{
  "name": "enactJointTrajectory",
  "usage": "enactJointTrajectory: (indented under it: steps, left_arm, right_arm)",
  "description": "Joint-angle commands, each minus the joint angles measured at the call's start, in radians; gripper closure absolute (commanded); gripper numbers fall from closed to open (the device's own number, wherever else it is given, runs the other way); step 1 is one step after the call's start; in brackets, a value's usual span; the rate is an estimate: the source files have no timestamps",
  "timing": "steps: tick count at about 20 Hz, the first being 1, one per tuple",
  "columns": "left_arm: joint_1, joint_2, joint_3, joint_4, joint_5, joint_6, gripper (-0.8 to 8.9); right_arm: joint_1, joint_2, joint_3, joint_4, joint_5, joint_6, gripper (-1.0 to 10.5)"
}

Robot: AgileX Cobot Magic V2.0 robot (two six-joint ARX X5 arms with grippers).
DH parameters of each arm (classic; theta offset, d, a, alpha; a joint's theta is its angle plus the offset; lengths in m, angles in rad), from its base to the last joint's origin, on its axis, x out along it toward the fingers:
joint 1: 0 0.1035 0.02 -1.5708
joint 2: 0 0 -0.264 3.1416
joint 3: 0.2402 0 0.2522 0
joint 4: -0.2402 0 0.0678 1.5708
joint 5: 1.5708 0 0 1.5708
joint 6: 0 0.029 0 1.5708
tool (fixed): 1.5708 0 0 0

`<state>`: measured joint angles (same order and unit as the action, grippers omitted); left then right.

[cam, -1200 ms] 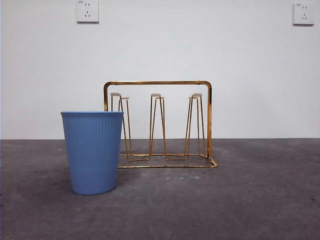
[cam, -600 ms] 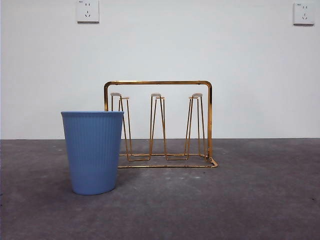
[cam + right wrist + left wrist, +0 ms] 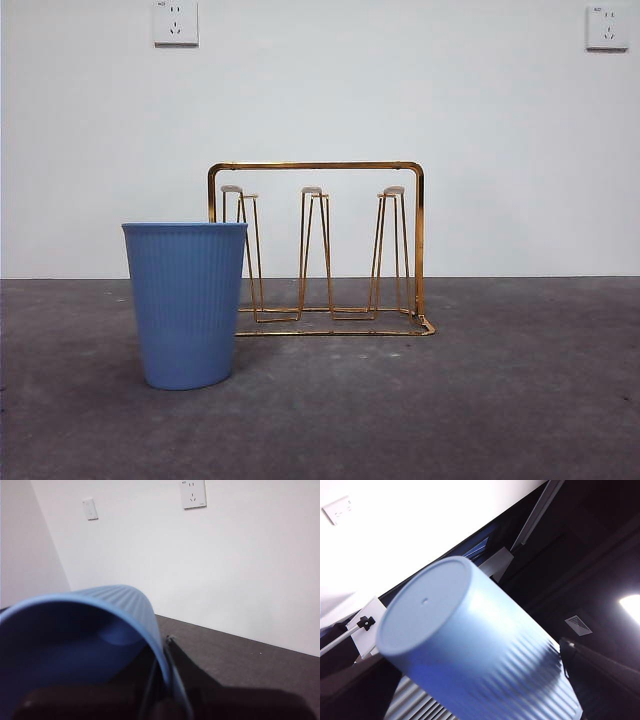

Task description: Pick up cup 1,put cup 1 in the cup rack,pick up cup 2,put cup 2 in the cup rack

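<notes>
The gold wire cup rack (image 3: 316, 167) stands upright in the middle of the table in the front view, with nothing on its pegs (image 3: 313, 250). A ribbed blue cup (image 3: 186, 305) stands mouth up in front of the rack's left end. No arm shows in the front view. In the left wrist view another blue cup (image 3: 470, 645) fills the picture with its closed bottom facing the camera, and my left gripper (image 3: 470, 700) is shut on it. In the right wrist view my right gripper (image 3: 165, 685) is shut on the rim of a blue cup (image 3: 100, 605) lying sideways, one jaw against the rim.
The dark grey table (image 3: 520, 400) runs back to a white wall with two sockets (image 3: 175, 22) (image 3: 607, 27). The left wrist view looks up at a dark ceiling with a lamp (image 3: 631, 605).
</notes>
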<state>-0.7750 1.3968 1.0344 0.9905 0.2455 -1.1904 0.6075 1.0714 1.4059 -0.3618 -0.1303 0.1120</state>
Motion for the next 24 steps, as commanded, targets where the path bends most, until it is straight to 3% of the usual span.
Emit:
enactJointTrajectory:
  steps: [1, 5, 10, 15, 18, 21, 24]
  left_arm:
    - [-0.001, 0.003, 0.003, 0.028, -0.003, 0.005, 3.93]
    - [-0.001, 0.003, 0.004, 0.028, -0.003, 0.005, 4.30]
    - [-0.001, 0.003, 0.004, 0.028, 0.000, 0.005, 6.60]
    - [-0.001, 0.003, 0.004, 0.028, 0.034, 0.005, 6.67]
    - [-0.001, 0.003, 0.003, 0.027, 0.048, 0.005, 7.15]
    - [-0.001, 0.003, 0.004, 0.028, 0.051, 0.005, 8.23]
    - [-0.001, 0.003, 0.004, 0.027, 0.063, 0.006, 8.22]
  right_arm:
    - [0.003, 0.006, -0.003, -0.034, -0.001, -0.011, 9.6]
    - [0.003, 0.006, -0.003, -0.080, 0.000, -0.013, 9.6]
    - [0.003, 0.006, -0.003, -0.105, 0.000, -0.018, 9.6]
    - [0.003, 0.006, -0.003, -0.122, -0.001, -0.018, 9.6]
    - [0.003, 0.006, -0.003, -0.135, -0.001, -0.018, 9.6]
    - [0.003, 0.005, -0.003, -0.148, -0.001, -0.018, 9.5]
    - [0.003, 0.004, -0.003, -0.156, 0.000, -0.018, 9.4]
